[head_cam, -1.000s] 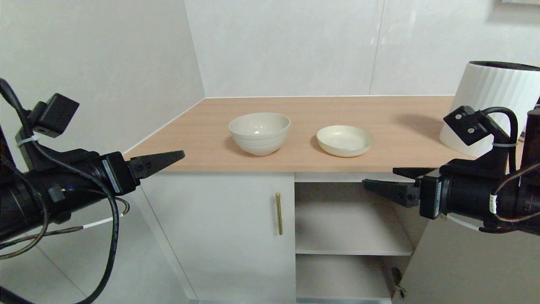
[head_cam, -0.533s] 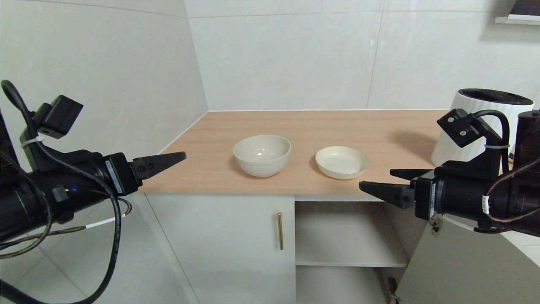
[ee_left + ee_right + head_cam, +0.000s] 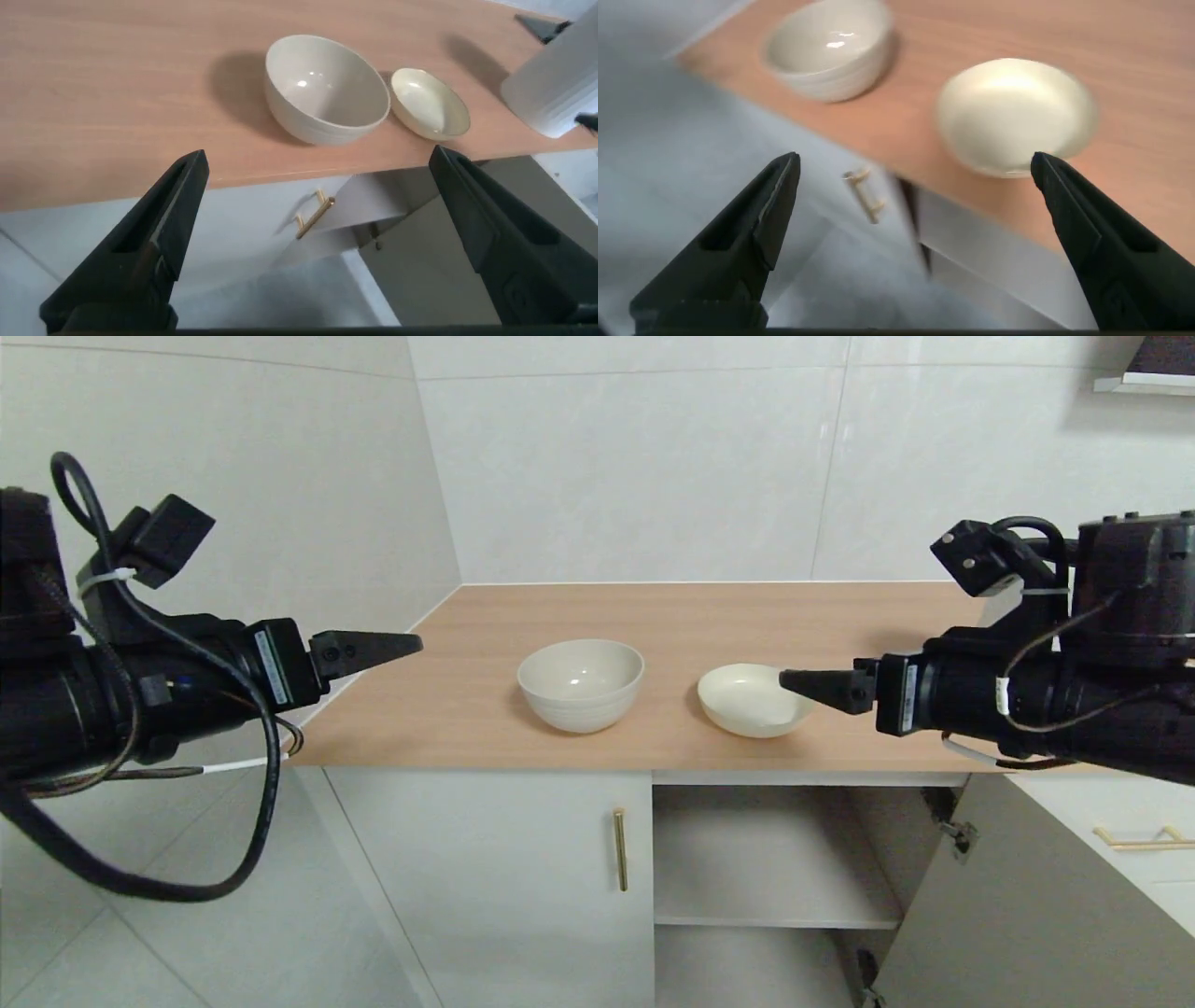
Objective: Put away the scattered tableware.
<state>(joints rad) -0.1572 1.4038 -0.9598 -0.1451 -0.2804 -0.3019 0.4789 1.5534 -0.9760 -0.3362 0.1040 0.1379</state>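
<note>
A deep white bowl (image 3: pixel 581 683) (image 3: pixel 327 89) (image 3: pixel 831 47) and a shallow cream dish (image 3: pixel 754 700) (image 3: pixel 430 103) (image 3: pixel 1013 112) stand side by side near the front edge of the wooden counter (image 3: pixel 691 616). My left gripper (image 3: pixel 411 642) (image 3: pixel 318 157) hovers open at the counter's left corner, well short of the bowl, holding nothing. At counter height my right gripper (image 3: pixel 794 681) (image 3: pixel 915 163) is open and empty, its tip just right of the dish and pointing at it.
Under the counter a cabinet compartment (image 3: pixel 775 859) stands open with a bare shelf, its door (image 3: pixel 1027 915) swung out to the right. The neighbouring door with a brass handle (image 3: pixel 619 849) is closed. A white ribbed container (image 3: pixel 556 75) stands on the counter's right end.
The head view has shifted, so the counter sits lower in the picture. Both arms have risen slightly. The right gripper has closed in on the dish.
</note>
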